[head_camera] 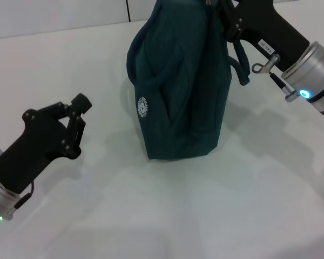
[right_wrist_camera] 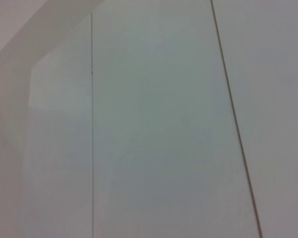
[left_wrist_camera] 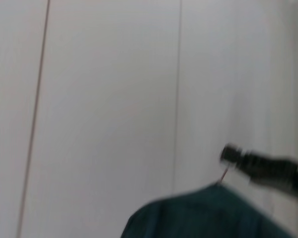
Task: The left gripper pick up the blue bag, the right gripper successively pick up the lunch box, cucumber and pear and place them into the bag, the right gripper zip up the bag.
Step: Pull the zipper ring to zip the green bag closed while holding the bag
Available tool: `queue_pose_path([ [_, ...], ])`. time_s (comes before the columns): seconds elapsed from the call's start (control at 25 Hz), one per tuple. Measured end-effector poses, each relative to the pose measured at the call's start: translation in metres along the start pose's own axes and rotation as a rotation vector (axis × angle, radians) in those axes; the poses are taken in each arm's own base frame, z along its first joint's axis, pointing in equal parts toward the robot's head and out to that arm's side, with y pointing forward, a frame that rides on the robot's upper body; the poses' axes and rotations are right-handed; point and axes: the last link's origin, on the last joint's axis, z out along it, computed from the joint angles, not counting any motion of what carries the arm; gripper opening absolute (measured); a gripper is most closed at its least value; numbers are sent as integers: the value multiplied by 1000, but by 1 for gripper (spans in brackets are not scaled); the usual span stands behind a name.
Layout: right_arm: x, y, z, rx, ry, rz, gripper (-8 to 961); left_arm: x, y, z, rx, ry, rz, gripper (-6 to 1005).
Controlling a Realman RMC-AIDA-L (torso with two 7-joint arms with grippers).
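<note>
The blue bag [head_camera: 181,86] stands upright in the middle of the white table, its white logo facing my left side. Its top also shows in the left wrist view [left_wrist_camera: 208,215]. My left gripper [head_camera: 78,127] is low at the left, apart from the bag, closed and empty. My right gripper [head_camera: 227,16], with its white label, is up against the bag's top by the tube handles [head_camera: 238,62]; its fingertips are hidden at the picture's edge. It shows blurred in the left wrist view [left_wrist_camera: 263,167]. The lunch box, cucumber and pear are out of view.
The white table [head_camera: 205,216] spreads around the bag. A white panelled wall with thin seams [right_wrist_camera: 92,124] stands behind. The right wrist view shows only this wall.
</note>
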Motion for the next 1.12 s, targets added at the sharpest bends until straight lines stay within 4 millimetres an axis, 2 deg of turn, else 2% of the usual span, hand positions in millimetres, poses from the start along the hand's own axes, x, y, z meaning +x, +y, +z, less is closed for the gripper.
queue_pose_path([
  [0.28,6,16,6,-77,22,16,18,11,14,7,-104,79,-26,97],
  [0.44,7,28,18,-151,29,20,18,14,11,4,-79,97,-20,153],
  [0.68,5,44,40,-252,19,11,19,24,-3,-12,22,158,-19,427],
  [0.84,4,56,56,-306,11,-23,19,29,-12,-25,32,157,-87,616],
  [1.08,0,63,65,-322,-9,-58,18,33,-15,-32,35,163,-128,789],
  [1.12,-1,64,66,-321,-15,-63,18,34,-16,-31,28,164,-144,792],
])
